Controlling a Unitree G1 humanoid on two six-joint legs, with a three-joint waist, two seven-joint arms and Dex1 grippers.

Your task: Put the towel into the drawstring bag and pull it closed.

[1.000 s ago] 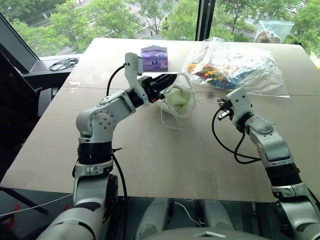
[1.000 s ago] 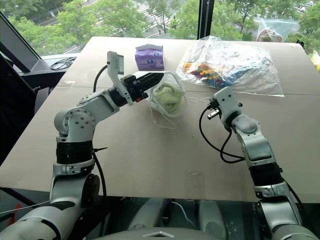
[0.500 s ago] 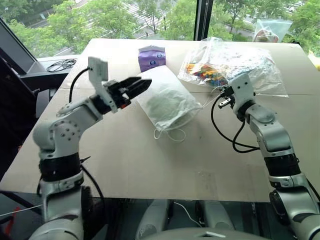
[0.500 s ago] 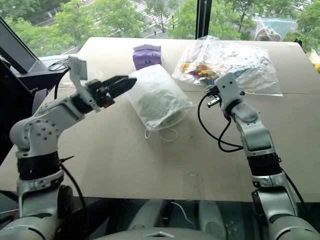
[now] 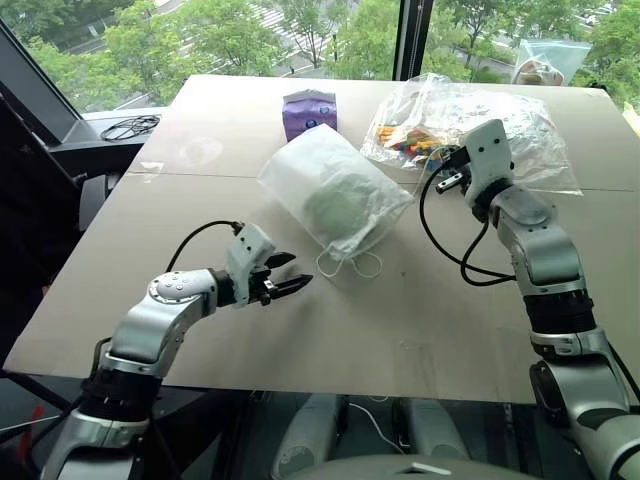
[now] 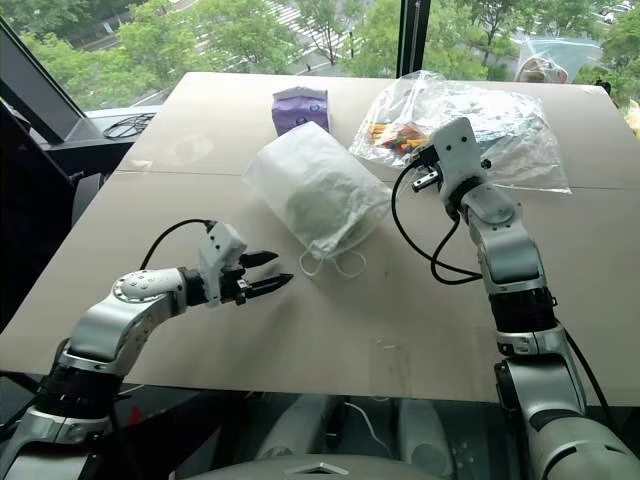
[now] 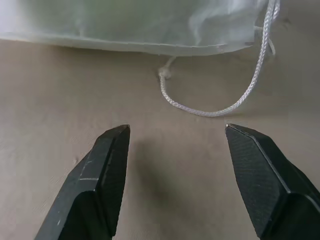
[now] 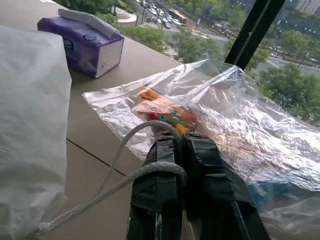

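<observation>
Head view: light-green fluffy towel (image 5: 332, 207) inside white thin-fabric drawstring bag (image 5: 340, 185), lying mid-table. Left wrist: left gripper (image 7: 175, 150) spread, facing loose cord loop (image 7: 220, 107). Right wrist: right gripper (image 8: 181, 145) clamped on white cord (image 8: 125, 182). Closing underway; next probably pulling tighter.

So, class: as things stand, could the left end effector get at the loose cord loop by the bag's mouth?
Probably yes. The left end effector is open and low over the table, aimed at the cord loop hanging from the drawstring bag. Only bare tabletop lies between them.
</observation>
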